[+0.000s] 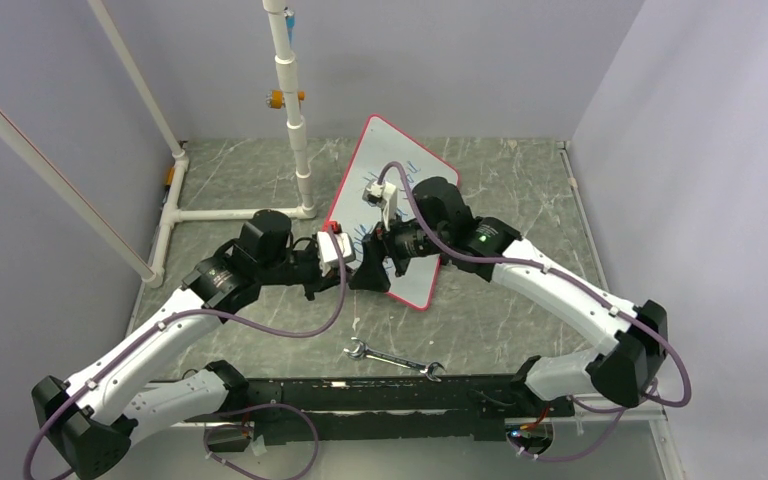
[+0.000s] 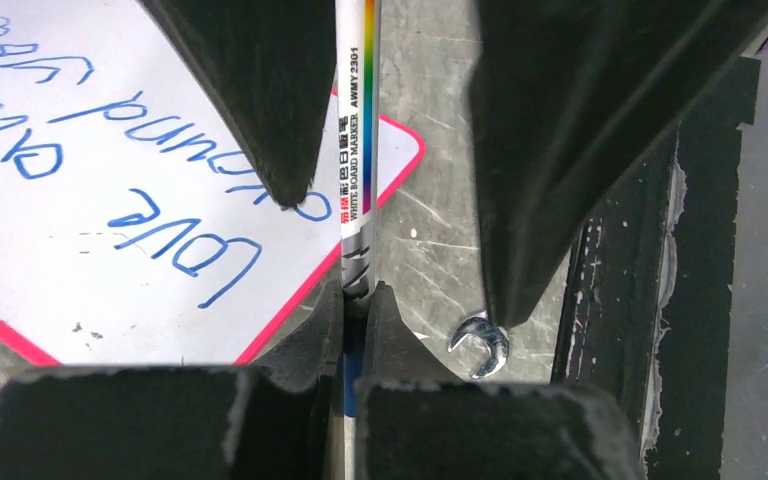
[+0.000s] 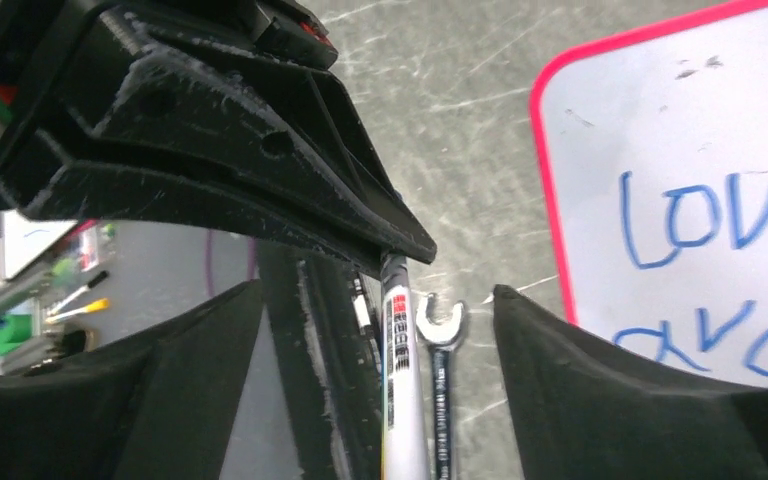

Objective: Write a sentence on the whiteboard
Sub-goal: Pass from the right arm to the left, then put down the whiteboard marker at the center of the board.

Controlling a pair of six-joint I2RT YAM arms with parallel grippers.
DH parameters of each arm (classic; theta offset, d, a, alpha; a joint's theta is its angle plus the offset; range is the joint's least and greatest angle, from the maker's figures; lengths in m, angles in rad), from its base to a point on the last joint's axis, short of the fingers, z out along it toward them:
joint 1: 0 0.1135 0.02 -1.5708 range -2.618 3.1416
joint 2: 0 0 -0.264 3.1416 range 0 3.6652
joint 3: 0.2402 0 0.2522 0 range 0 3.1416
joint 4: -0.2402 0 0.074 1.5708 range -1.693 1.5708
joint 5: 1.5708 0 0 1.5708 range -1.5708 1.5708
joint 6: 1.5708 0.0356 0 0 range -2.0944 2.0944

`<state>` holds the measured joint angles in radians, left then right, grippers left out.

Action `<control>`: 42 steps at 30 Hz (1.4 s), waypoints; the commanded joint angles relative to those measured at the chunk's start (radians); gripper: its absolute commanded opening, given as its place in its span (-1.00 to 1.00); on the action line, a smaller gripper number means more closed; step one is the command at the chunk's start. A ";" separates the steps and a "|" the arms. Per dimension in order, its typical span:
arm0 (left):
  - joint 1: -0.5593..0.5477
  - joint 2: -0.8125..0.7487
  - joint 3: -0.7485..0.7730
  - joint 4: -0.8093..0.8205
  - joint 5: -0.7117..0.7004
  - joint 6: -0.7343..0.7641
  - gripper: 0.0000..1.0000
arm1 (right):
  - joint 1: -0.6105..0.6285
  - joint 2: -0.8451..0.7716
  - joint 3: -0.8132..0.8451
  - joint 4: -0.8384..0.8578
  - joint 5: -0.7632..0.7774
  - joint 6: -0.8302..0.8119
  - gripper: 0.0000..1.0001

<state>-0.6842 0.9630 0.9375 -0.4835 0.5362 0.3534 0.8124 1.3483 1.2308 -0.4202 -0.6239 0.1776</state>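
The left gripper [image 2: 357, 295], jaws clenched on the marker [image 2: 355, 150], has just taken it from the right gripper [image 3: 378, 290]'s released jaws in a handover, the sentence [image 2: 120, 130] appearing complete on the whiteboard [image 2: 50, 280] lying on the desk [image 1: 520, 200].

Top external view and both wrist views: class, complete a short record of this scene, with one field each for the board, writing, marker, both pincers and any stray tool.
Board: white rectangular whiteboard with a red-pink rim, flat on the grey marbled table
Writing: blue handwritten sentence, two lines, "love" and "around" legible
Marker: white whiteboard marker with a rainbow stripe, beside the board's corner
Left pincer: shut on the marker
Right pincer: open, fingers either side of the marker
Stray tool: silver open-ended wrench on the table
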 commanded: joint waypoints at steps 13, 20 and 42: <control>0.000 -0.143 -0.082 0.164 -0.338 -0.394 -1.00 | -0.082 -0.302 -0.037 0.013 0.448 0.063 0.99; 0.000 -0.278 -0.168 0.070 -0.642 -0.637 -1.00 | -0.088 -0.330 -0.054 0.011 0.510 0.070 0.99; 0.001 -0.237 -0.436 -0.009 -0.945 -0.987 -1.00 | -0.086 -0.380 -0.095 -0.005 0.621 0.121 0.99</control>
<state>-0.6842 0.6888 0.5327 -0.5903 -0.3782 -0.6098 0.7277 1.0069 1.1336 -0.4267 -0.0261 0.2859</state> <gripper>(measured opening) 0.043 0.994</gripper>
